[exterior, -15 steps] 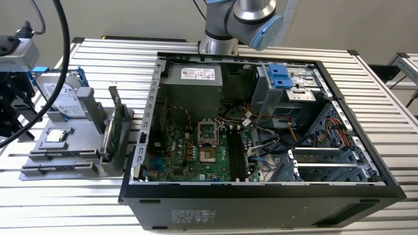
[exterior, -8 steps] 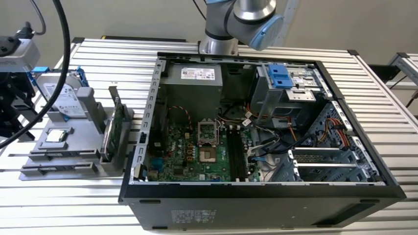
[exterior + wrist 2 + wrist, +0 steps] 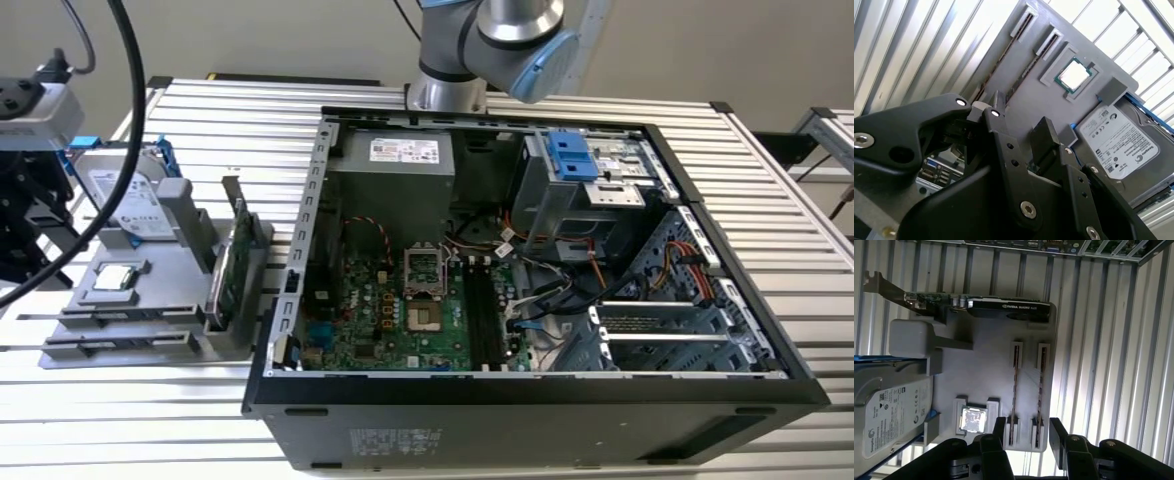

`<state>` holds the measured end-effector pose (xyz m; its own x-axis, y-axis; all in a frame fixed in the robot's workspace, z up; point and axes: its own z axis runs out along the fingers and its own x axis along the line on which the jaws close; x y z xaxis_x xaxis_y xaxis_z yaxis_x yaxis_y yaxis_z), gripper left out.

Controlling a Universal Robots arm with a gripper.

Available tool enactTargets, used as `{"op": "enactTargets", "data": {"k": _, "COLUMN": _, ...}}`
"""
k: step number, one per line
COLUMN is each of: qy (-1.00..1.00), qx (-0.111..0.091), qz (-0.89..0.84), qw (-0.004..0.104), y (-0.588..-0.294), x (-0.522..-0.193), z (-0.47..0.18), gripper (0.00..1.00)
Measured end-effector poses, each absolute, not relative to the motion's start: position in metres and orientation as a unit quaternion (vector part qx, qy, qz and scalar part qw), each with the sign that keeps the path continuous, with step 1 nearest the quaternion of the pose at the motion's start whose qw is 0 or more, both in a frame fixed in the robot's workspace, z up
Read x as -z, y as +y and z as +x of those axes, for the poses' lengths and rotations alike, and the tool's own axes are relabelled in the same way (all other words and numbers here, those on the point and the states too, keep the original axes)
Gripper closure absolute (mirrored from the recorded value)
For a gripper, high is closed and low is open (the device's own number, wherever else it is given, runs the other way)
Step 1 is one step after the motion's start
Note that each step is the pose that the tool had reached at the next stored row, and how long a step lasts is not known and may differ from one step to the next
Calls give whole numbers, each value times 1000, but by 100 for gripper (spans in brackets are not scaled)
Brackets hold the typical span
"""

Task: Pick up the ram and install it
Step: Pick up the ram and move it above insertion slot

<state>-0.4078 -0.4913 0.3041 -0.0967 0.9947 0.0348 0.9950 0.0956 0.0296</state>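
A slatted metal bench (image 3: 134, 430) carries an open computer case (image 3: 287, 300) lying on its side, its circuit board and cables exposed, with a gray tray (image 3: 134, 300) just beside it on the exterior view's left. The robot arm (image 3: 494, 40) rises behind the case.

In the first wrist view the ram (image 3: 1015, 390) stands on edge in a slot of the tray, on the side away from the hard drive (image 3: 889, 410). Its long axis runs from the tray edge below the hand (image 3: 1027, 425) toward the green card (image 3: 999, 307), at right angles to that card's length. Only its thin top edge shows, so its chips and label cannot be made out. A second thin strip (image 3: 1041, 387) stands in the neighbouring slot, parallel and just beside it.

The hand hangs above the tray, released, its two black fingers (image 3: 1056, 432) spread apart with nothing between them. The near ends of both slots lie in the gap between them.

Also on the tray, a square processor (image 3: 973, 419) sits in a recess between the hard drive and the slots. The green card stands on edge at the tray's far end. The hard drive is cut off by the frame. In the second wrist view the hand's black body covers much of the tray and part of the second slot.
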Motion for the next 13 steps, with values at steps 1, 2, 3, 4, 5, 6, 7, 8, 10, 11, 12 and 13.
{"op": "enactTargets", "data": {"k": 1, "qy": -740, "qx": 23, "qz": -672, "qw": 3, "y": -491, "x": -304, "z": -408, "gripper": 0}}
{"op": "enactTargets", "data": {"k": 2, "qy": -740, "qx": 23, "qz": -672, "qw": 3, "y": -491, "x": -304, "z": -408, "gripper": 0}}
{"op": "enactTargets", "data": {"k": 3, "qy": -740, "qx": 23, "qz": -672, "qw": 3, "y": -491, "x": -303, "z": -408, "gripper": 0}}
{"op": "enactTargets", "data": {"k": 4, "qy": -740, "qx": 23, "qz": -672, "qw": 3, "y": -491, "x": -303, "z": -408, "gripper": 0}}
{"op": "enactTargets", "data": {"k": 5, "qy": -740, "qx": 23, "qz": -672, "qw": 3, "y": -491, "x": -303, "z": -408, "gripper": 0}}
{"op": "enactTargets", "data": {"k": 6, "qy": -740, "qx": 23, "qz": -672, "qw": 3, "y": -491, "x": -303, "z": -408, "gripper": 0}}
{"op": "enactTargets", "data": {"k": 7, "qy": -740, "qx": 23, "qz": -672, "qw": 3, "y": -491, "x": -303, "z": -408, "gripper": 0}}
{"op": "enactTargets", "data": {"k": 8, "qy": -740, "qx": 23, "qz": -672, "qw": 3, "y": -491, "x": -302, "z": -408, "gripper": 0}}
{"op": "enactTargets", "data": {"k": 10, "qy": -740, "qx": 23, "qz": -672, "qw": 3, "y": -491, "x": -302, "z": -408, "gripper": 0}}
{"op": "enactTargets", "data": {"k": 11, "qy": -740, "qx": 23, "qz": -672, "qw": 3, "y": -491, "x": -302, "z": -408, "gripper": 0}}
{"op": "enactTargets", "data": {"k": 12, "qy": -740, "qx": 23, "qz": -672, "qw": 3, "y": -491, "x": -302, "z": -408, "gripper": 0}}
{"op": "enactTargets", "data": {"k": 13, "qy": -740, "qx": 23, "qz": -672, "qw": 3, "y": -491, "x": -302, "z": -408, "gripper": 0}}
